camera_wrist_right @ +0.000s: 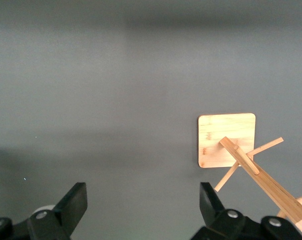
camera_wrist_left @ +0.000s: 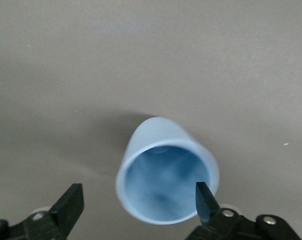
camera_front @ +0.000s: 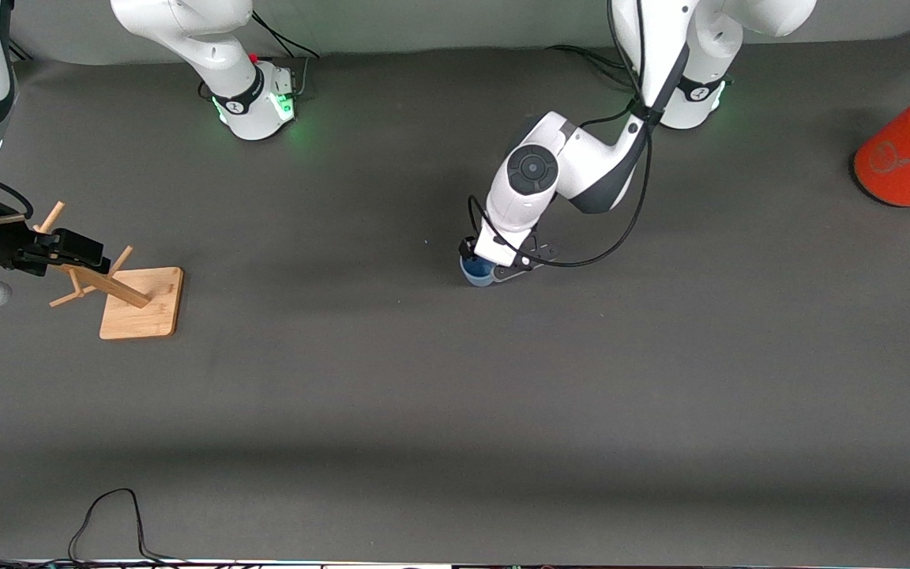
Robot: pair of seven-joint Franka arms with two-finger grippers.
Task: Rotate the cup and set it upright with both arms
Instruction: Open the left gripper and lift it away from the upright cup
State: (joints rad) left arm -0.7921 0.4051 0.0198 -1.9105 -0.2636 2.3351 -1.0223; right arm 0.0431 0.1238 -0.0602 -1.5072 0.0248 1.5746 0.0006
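Note:
The pale-blue cup (camera_front: 476,271) is on the dark mat near the table's middle. In the left wrist view the cup (camera_wrist_left: 163,175) shows its open mouth toward the camera, and its tapered body points away; it stands upright. My left gripper (camera_front: 493,267) is low at the cup and open (camera_wrist_left: 139,192). One finger (camera_wrist_left: 203,200) is at the rim, and the other finger (camera_wrist_left: 71,202) stands apart from it. My right gripper (camera_front: 84,250) waits open and empty (camera_wrist_right: 141,192) over the wooden rack at the right arm's end.
A wooden peg rack on a square base (camera_front: 141,303) stands at the right arm's end and also shows in the right wrist view (camera_wrist_right: 226,140). A large orange can (camera_front: 909,158) lies at the table's edge on the left arm's side. A black cable (camera_front: 107,514) loops at the near edge.

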